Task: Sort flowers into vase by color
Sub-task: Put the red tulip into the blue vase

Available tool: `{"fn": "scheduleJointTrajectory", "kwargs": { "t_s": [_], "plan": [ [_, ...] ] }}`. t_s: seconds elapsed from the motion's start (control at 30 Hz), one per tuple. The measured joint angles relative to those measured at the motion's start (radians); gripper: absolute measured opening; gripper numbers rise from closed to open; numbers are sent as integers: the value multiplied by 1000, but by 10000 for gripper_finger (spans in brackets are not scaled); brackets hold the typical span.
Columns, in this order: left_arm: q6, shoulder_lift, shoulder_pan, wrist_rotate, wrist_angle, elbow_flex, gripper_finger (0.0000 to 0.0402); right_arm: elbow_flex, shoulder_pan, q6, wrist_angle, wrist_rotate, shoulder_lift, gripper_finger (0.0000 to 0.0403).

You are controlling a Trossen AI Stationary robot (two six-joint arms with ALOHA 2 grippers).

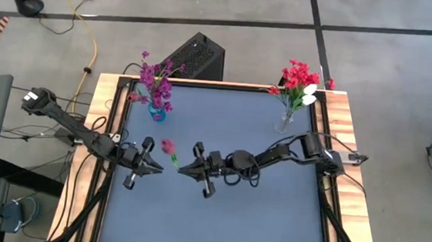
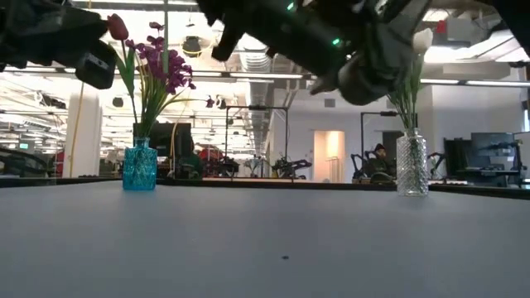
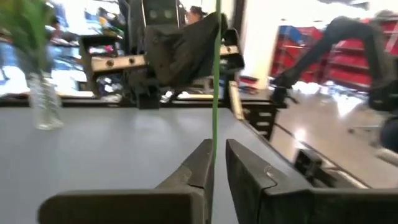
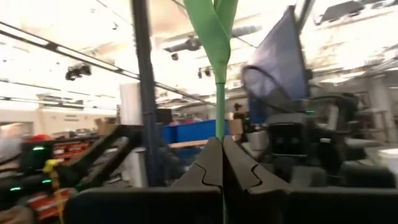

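Flower [image 1: 169, 147] with a red bloom is hanging above mid-table between both grippers. Right gripper [image 4: 221, 163] is clamping its green stem, fingers closed on it. Left gripper [image 3: 214, 171] is beside the same stem with fingers slightly apart. Blue vase [image 1: 156, 113] and clear vase [image 1: 285, 123] are standing at the back.

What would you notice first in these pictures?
Two arms meet over the middle of the table, the right end effector pinching the green stem of a red flower while the left end effector sits beside it. At the far edge stand a blue vase of purple flowers and a clear vase of red and white flowers.
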Motion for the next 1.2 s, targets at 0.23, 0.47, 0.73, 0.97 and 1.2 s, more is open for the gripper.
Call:
{"fn": "scheduleJointTrajectory", "kwargs": {
  "t_s": [0.23, 0.47, 0.73, 0.97, 1.2],
  "plan": [
    [33, 132, 12, -75, 98, 17, 93, 16, -39, -7, -2, 2, 1, 18],
    [36, 350, 84, -73, 115, 151, 160, 16, -45, -28, -27, 9, 0, 18],
    [62, 554, 120, 14, 106, 284, 176, 14, -45, -61, -33, 37, 0, 18],
    [52, 583, 119, 22, 90, 298, 173, 11, -45, -61, -43, 31, -8, 18],
    [50, 496, 116, 22, 38, 297, 162, -22, -36, -109, -49, 31, -40, 18]
  ]
}}
